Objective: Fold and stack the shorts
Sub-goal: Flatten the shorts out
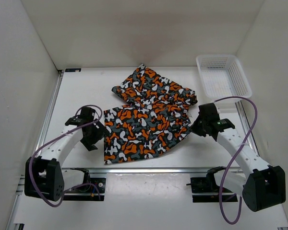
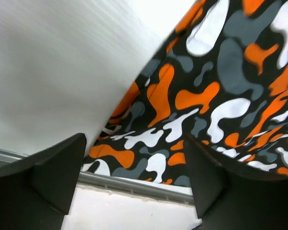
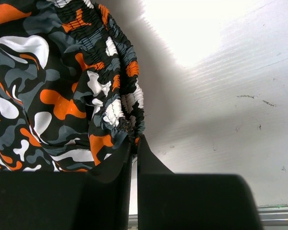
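Two grippers at shorts [image 1: 145, 123]: your right gripper [image 3: 133, 142] is pinching gathered waistband [image 3: 116, 103], left gripper [image 2: 134, 143] is hovering spread over hem [image 2: 153, 168]. Cloth looking limp, light; thicker edges probably gripping best.

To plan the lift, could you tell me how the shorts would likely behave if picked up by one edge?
The shorts lie rumpled, so they would probably droop limply. The gathered waistband at the right claw looks elastic, likely stretching before the rest follows.
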Action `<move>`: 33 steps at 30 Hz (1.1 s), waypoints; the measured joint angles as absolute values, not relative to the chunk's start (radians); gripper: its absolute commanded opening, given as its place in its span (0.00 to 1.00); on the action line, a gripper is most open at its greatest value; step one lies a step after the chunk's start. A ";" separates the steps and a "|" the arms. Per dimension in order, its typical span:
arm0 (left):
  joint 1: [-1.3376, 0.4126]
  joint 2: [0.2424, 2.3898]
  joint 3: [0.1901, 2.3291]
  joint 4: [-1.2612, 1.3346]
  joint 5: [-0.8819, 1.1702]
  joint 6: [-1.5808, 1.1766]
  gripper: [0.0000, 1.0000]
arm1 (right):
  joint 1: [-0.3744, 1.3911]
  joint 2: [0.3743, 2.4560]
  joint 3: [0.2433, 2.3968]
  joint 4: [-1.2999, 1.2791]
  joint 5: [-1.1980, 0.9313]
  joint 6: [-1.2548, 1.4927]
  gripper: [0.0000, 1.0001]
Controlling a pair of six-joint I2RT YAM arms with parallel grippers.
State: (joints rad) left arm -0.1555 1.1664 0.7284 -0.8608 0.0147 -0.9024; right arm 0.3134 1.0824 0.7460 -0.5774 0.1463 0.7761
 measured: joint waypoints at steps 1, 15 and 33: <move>-0.172 1.182 0.728 -0.860 0.022 -0.898 0.96 | 0.313 1.081 0.746 -0.578 0.147 0.775 0.00; -0.246 1.384 0.757 -0.829 0.064 -0.824 0.50 | 0.301 1.087 0.750 -0.585 0.148 0.755 0.00; -0.201 1.476 1.164 -0.920 0.030 -0.720 0.10 | 0.247 1.104 0.824 -0.626 0.149 0.688 0.00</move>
